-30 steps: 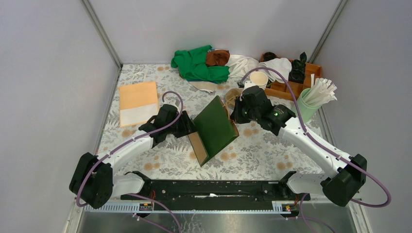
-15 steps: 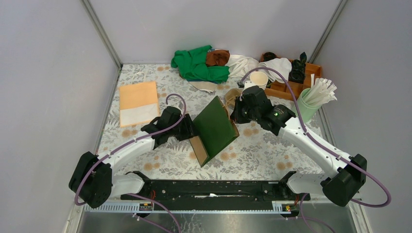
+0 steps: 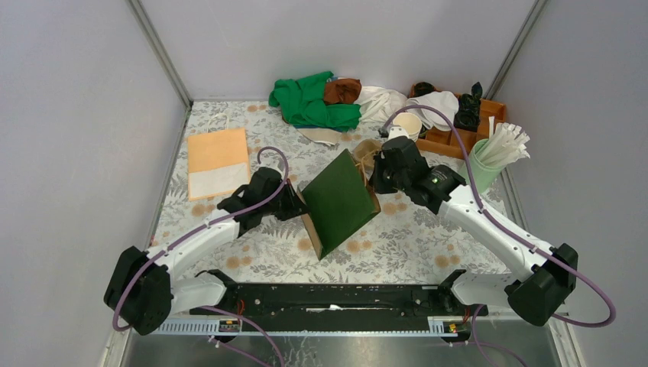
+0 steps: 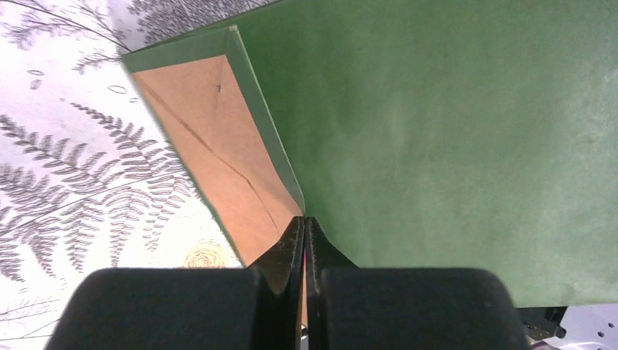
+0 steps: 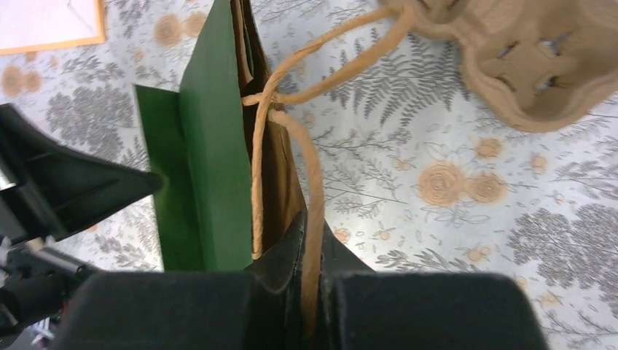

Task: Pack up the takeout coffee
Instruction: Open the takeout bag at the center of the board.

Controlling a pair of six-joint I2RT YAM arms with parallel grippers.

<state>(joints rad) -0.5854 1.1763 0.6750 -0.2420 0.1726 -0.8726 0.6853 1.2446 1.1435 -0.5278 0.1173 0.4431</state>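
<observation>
Right at the near edge of the table (image 3: pixel 428 237) the two arm bases are bolted side by side. The left arm (image 3: pixel 199 233) reaches in toward the middle. Its jaws are pressed fully together on the near-left edge of the green paper bag (image 3: pixel 340 202), just where the green side meets the folded brown base. The bag sits tipped at a slant in the centre, base toward me and mouth toward the far right. The right arm (image 3: pixel 489 222) comes in from the other side, its jaws pinched shut on the bag's paper-twine handle (image 5: pixel 313 175), which runs straight down between the fingertips. Just beyond that, touching nothing I can see but the table, lies the brown pulp cup carrier (image 5: pixel 539 65). Off to the left an orange and white sheet (image 3: pixel 218 160) lies flat. Further back on the right is a cream paper cup (image 3: pixel 407 124) with an open top, beside a wooden tray (image 3: pixel 493 111), and a pale green holder of white sticks (image 3: pixel 489 157). Along the far edge are heaped a green cloth (image 3: pixel 309 103), a brown cloth (image 3: pixel 342 90) and a white cloth (image 3: pixel 382 101). As for the takeout coffee, I cannot pick out a lidded cup from any angle, so I cannot tell where it is.
</observation>
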